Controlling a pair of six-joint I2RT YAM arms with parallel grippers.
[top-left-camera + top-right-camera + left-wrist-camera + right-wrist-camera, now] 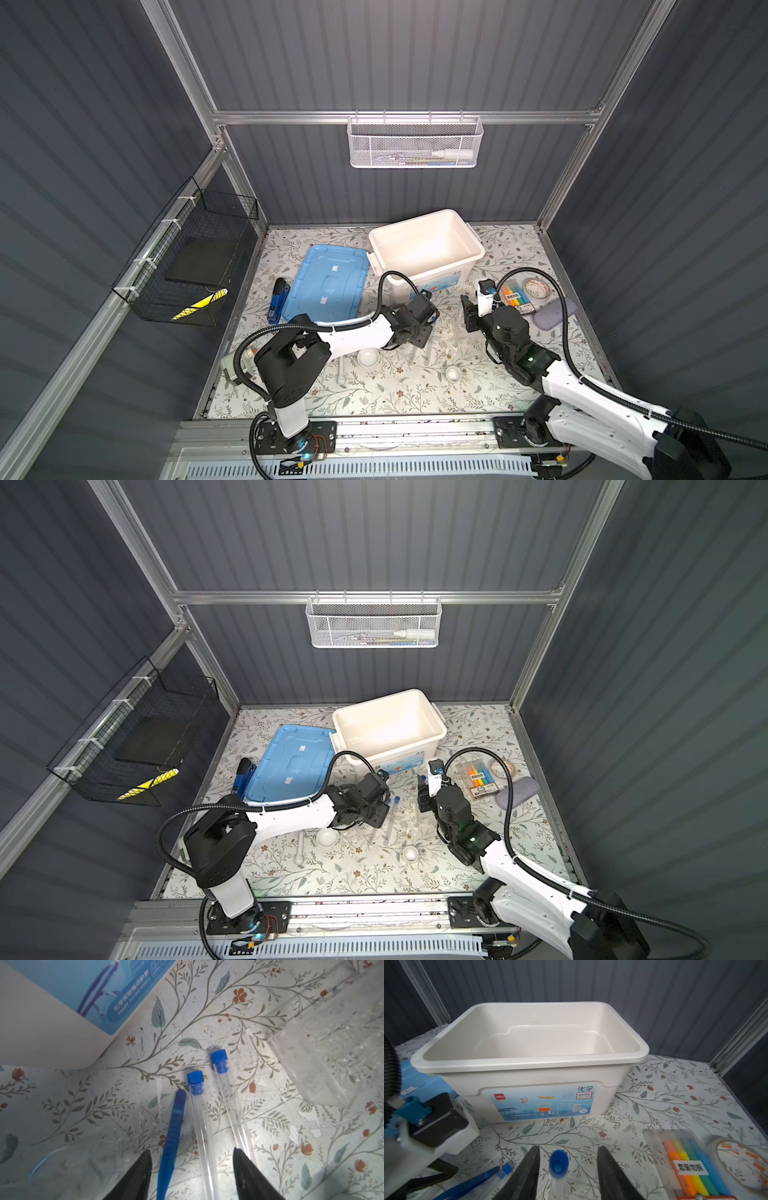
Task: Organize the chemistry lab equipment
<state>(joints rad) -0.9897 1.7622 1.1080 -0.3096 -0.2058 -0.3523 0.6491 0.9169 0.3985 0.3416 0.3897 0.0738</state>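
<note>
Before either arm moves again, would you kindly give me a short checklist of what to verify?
1. Left gripper open: ok, its jaws stand apart.
2. Single item between its jaws: not ok; blue tweezers and a capped tube both lie there.
3. Right gripper clear of the third tube: ok, gaps show either side of the cap.
4. White bin open and empty: ok; blue lid lies beside it.
5. Third tube seated in the clear rack: cannot tell; its lower end is cut off in the right wrist view.
</note>
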